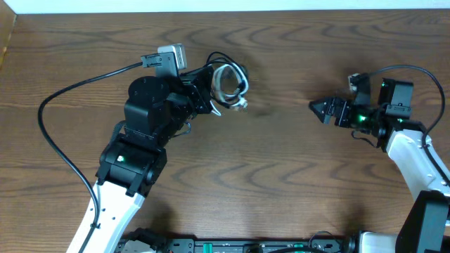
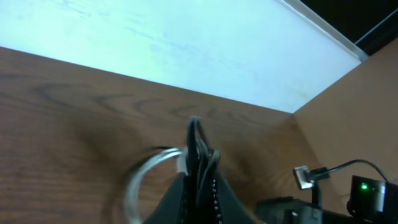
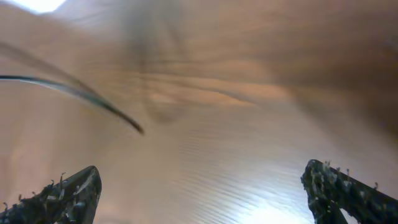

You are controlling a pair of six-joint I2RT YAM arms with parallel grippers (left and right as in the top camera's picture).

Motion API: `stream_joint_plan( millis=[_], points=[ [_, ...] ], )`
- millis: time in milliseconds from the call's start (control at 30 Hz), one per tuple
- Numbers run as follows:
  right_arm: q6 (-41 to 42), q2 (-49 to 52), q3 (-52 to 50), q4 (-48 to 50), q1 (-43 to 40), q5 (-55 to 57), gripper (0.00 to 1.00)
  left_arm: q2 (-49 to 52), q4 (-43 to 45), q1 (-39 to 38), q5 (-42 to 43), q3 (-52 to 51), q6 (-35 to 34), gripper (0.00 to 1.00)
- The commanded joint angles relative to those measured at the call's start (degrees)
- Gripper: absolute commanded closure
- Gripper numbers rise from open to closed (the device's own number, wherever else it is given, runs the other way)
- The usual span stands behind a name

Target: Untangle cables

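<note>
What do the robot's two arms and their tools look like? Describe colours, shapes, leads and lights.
The left arm and right arm share white lower links, black upper housings and green lights. A thick black lead loops off each. The left tool and right tool have black, studded fingers.

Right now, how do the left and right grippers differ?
The left gripper is shut, while the right gripper stands wide open. The left gripper pinches the cables, a coiled bundle of white and black, while the right gripper has nothing between its fingers. The left gripper is at the bundle, and the right gripper sits well apart from it, with bare table between them. Both are over the wooden table, pointing roughly toward each other.
</note>
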Motion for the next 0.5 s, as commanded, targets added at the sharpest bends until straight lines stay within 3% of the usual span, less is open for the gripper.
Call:
stream_joint_plan(
  millis=[0,100,200,467],
  points=[
    [-8.07,0.33,-0.28,2.1,-0.44,-19.19,0.01,-0.57,-0.07,-0.22,-1.18,2.56,0.57,0.92],
    [-9.09,0.33,-0.28,4.92,-0.42,-27.08,0.01,-0.57,-0.57,-0.22,-1.18,2.56,0.57,0.92],
    [-4.9,0.33,-0.28,6.6,0.13,-27.26,0.01,-0.57,-0.83,-0.42,-1.16,2.56,0.55,0.92],
    [-4.9,0.33,-0.28,8.44,5.64,-27.06,0.01,0.81,-0.7,-4.59,-1.25,2.56,0.57,0.92]
  ],
)
